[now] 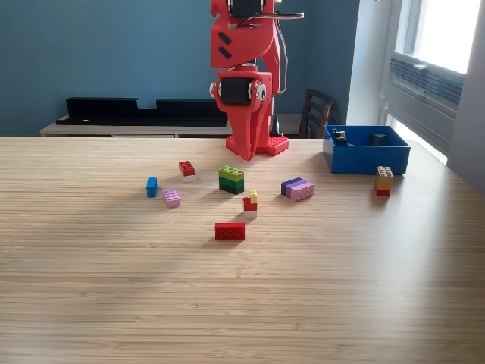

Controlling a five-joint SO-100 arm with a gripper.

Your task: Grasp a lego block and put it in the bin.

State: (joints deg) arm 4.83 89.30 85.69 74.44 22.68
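Hanging claw (246, 152) apparently closed; bin (367, 158) well apart, exterior view's right.

A teal wall (98, 53) stood behind the wooden desk (227, 303). Daylight came through a window (443, 30) at two o'clock, a dark chair (314, 112) below.

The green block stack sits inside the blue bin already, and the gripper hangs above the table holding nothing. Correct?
Not quite. The exterior view shows the green block stack standing on the table, out among the other loose blocks, well to that view's left of the blue bin. The gripper does hang above the table holding nothing.
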